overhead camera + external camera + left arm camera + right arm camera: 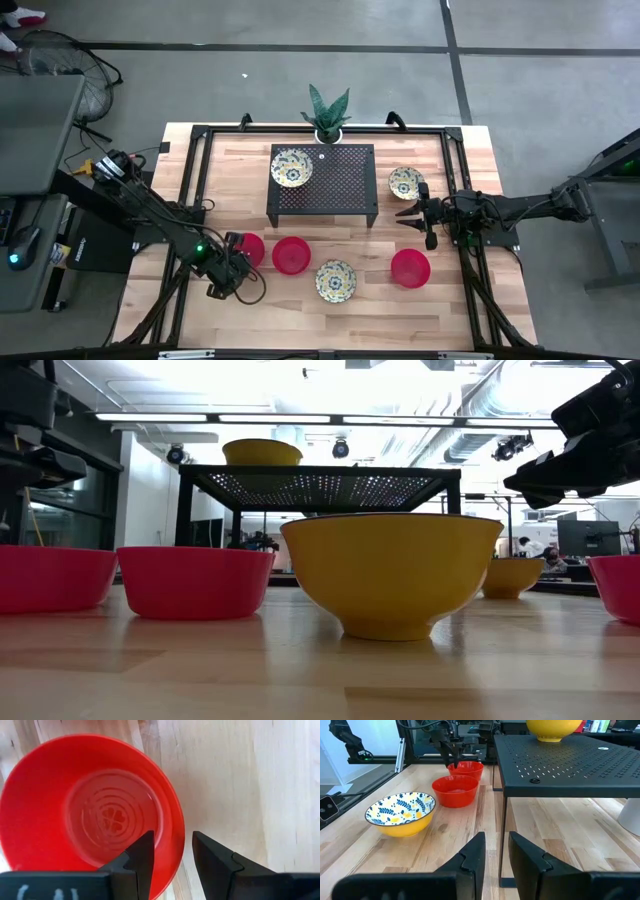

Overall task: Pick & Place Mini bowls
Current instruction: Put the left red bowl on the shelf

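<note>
Six mini bowls show in the high view. Three are red: one (250, 248) at my left gripper, one (291, 255) next to it, one (410, 267) farther right. Three are patterned cream-yellow: one (335, 281) near the table's near edge, one (406, 182) right of the rack, one (291, 167) on the black rack. My left gripper (232, 262) (173, 836) is open, pointing down, one finger inside the red bowl (90, 810) and one outside its rim (178, 840). My right gripper (405, 212) (496, 837) is open and holds nothing, hovering right of the rack.
The black perforated rack (323, 183) stands mid-table on legs. A potted plant (327, 112) in a white pot (630, 817) is behind it at the far edge. Black frame rails (190, 190) run along the table's sides. Bare wood lies between the bowls and the near edge.
</note>
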